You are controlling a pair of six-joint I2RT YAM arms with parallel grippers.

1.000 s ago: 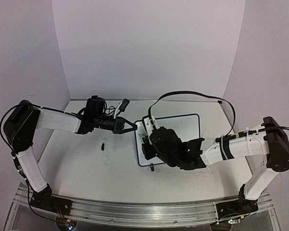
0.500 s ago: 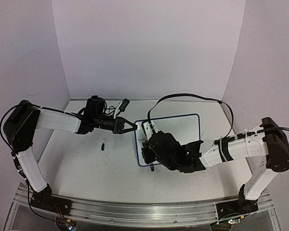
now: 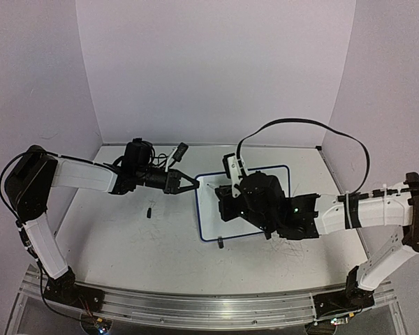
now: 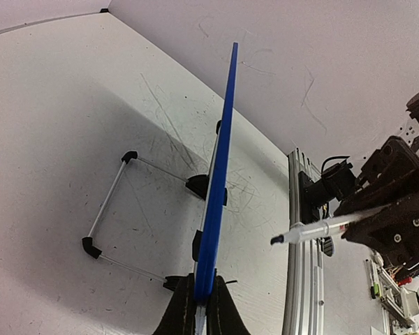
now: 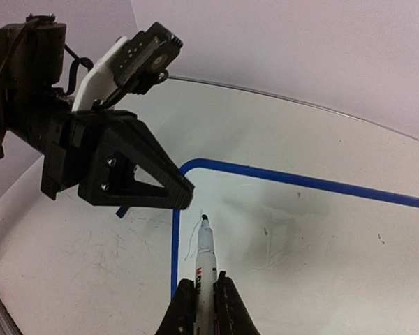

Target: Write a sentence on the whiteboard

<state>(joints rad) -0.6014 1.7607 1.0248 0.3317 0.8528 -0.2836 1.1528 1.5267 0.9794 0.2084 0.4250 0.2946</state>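
I see the whiteboard (image 3: 208,222) on the table (image 3: 112,244) between my two arms, white face up and ringed by a thin blue frame. My left hand (image 3: 195,185) is clamped shut on the board's left edge. In its wrist view the fingers (image 4: 184,315) pinch the blue rim (image 4: 220,153) seen edge-on, and the board's black clip feet (image 4: 199,185) and wire stand (image 4: 106,204) lie to the hand's left.

My right hand (image 5: 200,299) is closed on a white marker (image 5: 204,259) that points away from it. The dark tip is just inside the frame's rounded corner, and the blue side edge runs close on the hand's left. Straight beyond the tip are the left hand's black fingers, very near. A faint thin stroke (image 5: 190,244) shows on the board beside the tip.

From the left wrist view, the marker (image 4: 321,229) appears to be off the board face, with a gap between them.

To the right hand's right, the board face is bare well out to the far blue edge. A small dark object (image 3: 149,211) lies on the table near the left arm.
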